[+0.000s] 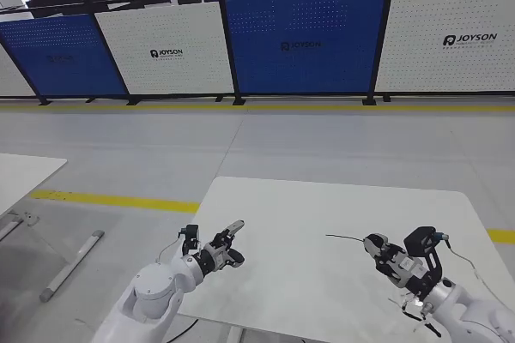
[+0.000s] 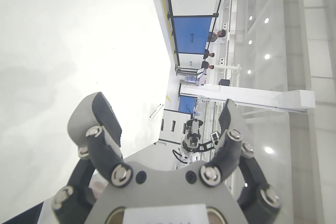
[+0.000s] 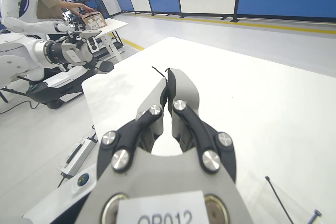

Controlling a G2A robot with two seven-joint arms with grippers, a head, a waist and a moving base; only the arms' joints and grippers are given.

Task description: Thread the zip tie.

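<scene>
Over on the left, the left end effector [image 1: 233, 242] sits at the left edge of the white surface [image 1: 326, 291]. Its fingers [image 2: 106, 117] are spread wide apart with nothing between them, and they point across toward the other arm.

Between the two arms, the zip tie [image 1: 343, 237] shows as a thin black line over the middle of the surface. It runs roughly level from its free tip on the left to the right end effector [image 1: 371, 243]. Whether the free tip touches the surface I cannot tell.

The right end effector is over the right half of the surface, nearer the front edge, and is clamped tight on one end of the zip tie. In the right wrist view the two pads press together, and a short black tip pokes out just past them.

Farther right, beside the right arm, a second black strip [image 3: 278, 198] with a small knob at its end lies on the surface, well apart from the held one.
</scene>
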